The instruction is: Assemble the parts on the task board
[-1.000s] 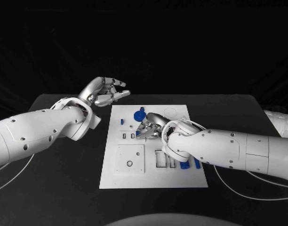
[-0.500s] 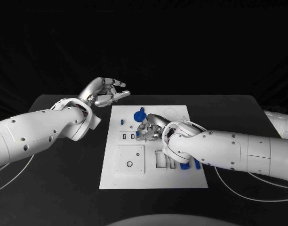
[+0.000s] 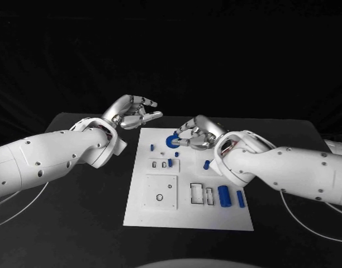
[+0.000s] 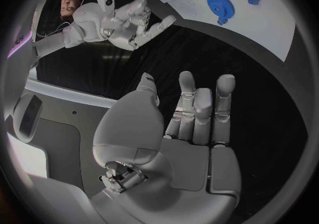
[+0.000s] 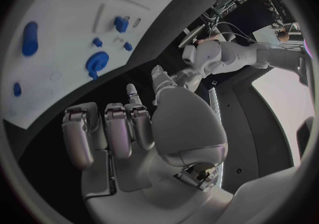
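A black table (image 3: 74,218) carries the white task board (image 3: 189,215), which lies lengthwise away from the robot, and black cloth closes off the room behind.

On the board's near half sit a square inset plate (image 3: 161,191) and, beside it, two blue cylinders (image 3: 224,195) lying flat, side by side next to a pale rectangular slot. Past them lies a single small blue peg (image 3: 207,164), tilted, with one little blue piece (image 3: 171,163) near two small slots. Further on there is one tiny blue block (image 3: 152,147) by the board's left edge and one blue gear (image 3: 172,140) toward the far end.

The right hand (image 3: 192,133) hovers over the far end, just beside the gear, its fingers loosely bent and apart, holding nothing. The left hand (image 3: 134,113) hangs above the table just off the board's far left corner, fingers spread and lightly curled, likewise empty.
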